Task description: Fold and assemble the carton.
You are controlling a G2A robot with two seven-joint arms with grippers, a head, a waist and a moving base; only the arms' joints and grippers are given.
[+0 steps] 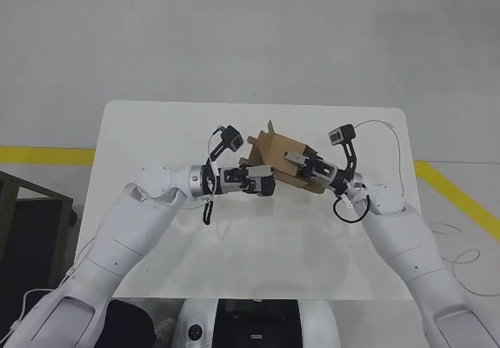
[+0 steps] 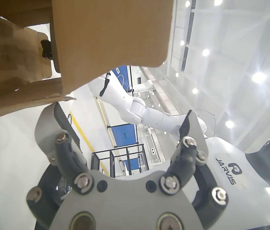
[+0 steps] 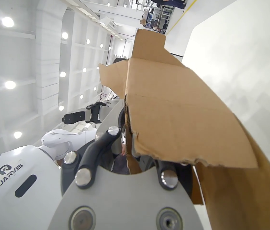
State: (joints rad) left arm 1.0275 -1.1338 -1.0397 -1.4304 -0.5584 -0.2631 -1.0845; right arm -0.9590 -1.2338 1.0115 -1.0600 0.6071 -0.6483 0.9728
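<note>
the carton (image 1: 277,150) is only half made: its body is opened into a box shape, but flaps stick out loose, so folding them in and closing it looks left to do. it is held up over the desk (image 1: 232,252), the right claw (image 3: 137,149) clamped on one wall. the left claw (image 2: 122,116) is spread apart at the opposite side, one fingertip right at a cardboard edge.

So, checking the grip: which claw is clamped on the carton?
The right claw, shut on the carton; the left claw gapes open beside it.
</note>
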